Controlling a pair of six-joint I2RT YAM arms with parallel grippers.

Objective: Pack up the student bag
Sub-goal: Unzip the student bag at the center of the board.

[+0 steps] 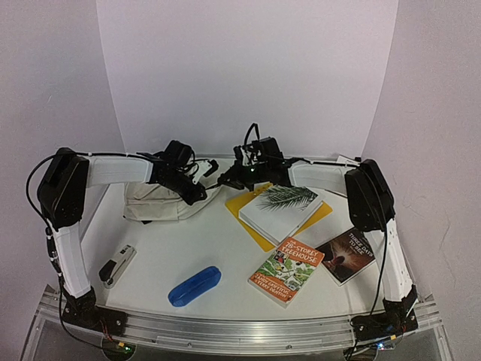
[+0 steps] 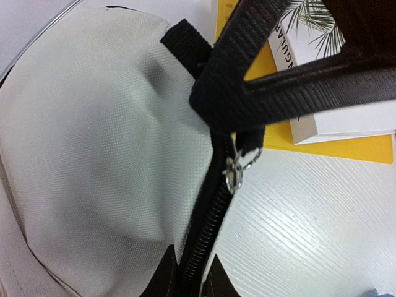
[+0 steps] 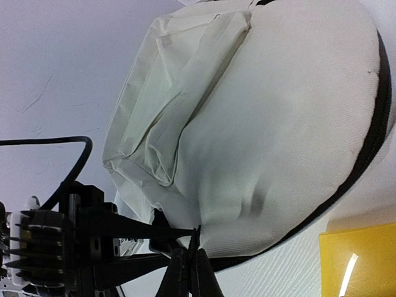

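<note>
Top external: student bag (image 1: pixel 150 204) lies at 10 o'clock on bench (image 1: pixel 188 256). My left tool (image 2: pixel 189 281) pinches its zipper (image 2: pixel 209 223). My right tool (image 3: pixel 190 263) is closed, tips against the bag's edge.

Bare table (image 1: pixel 188 242) lies open between student bag (image 1: pixel 150 204) and pencil case (image 1: pixel 195 285)

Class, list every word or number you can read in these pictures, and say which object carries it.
"78-STOREY TREEHOUSE": on the orange-topped book.
"THREE DAYS TO SEE": on the dark book, faint, so not certain.
"NGULAR": on the white palm-leaf book, with the rest of the word hidden.
Smaller print on the covers: too small to read.
Student bag, stapler, blue case: no text visible.
</note>
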